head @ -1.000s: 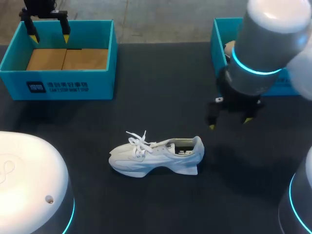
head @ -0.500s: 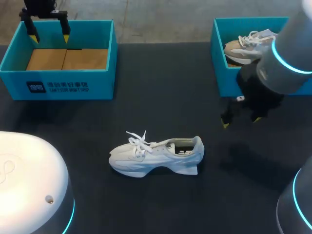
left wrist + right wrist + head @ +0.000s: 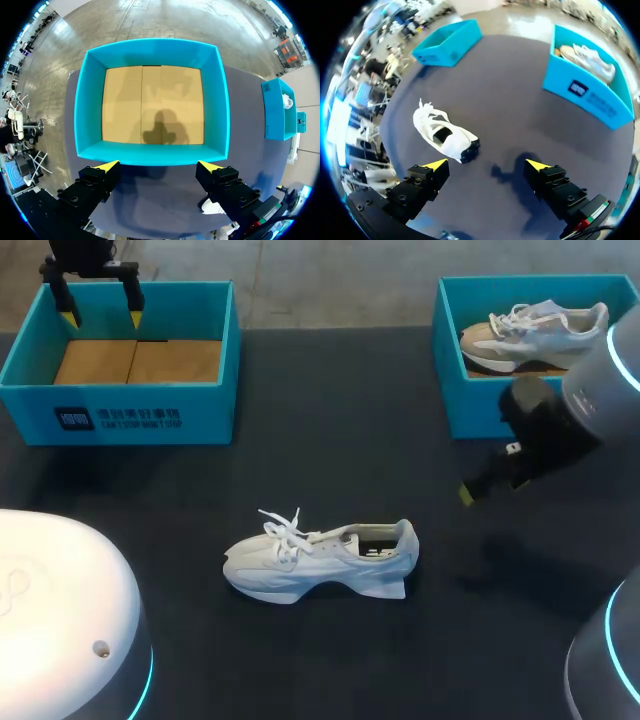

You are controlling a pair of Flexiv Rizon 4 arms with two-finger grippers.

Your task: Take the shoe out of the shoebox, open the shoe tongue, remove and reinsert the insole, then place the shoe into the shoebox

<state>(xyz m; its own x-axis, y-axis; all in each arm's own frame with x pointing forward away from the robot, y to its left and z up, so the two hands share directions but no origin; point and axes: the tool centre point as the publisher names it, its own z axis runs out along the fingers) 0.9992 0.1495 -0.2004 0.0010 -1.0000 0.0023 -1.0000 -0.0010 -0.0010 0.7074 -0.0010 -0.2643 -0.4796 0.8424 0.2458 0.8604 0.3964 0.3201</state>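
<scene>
Head view has the shoe (image 3: pixel 318 558) standing mid-tabletop (image 3: pixel 330 420), toe toward 9 o'clock, left fingers (image 3: pixel 108 166) spread empty over the 10 o'clock box (image 3: pixel 210 410), right fingers (image 3: pixel 436 165) spread empty at the shoe's 2 o'clock.

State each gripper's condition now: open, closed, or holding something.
Left gripper: open, holding nothing.
Right gripper: open, holding nothing.

Black logo + txt line on front of left shoebox (image 3: pixel 205 405), too small to read.
</scene>
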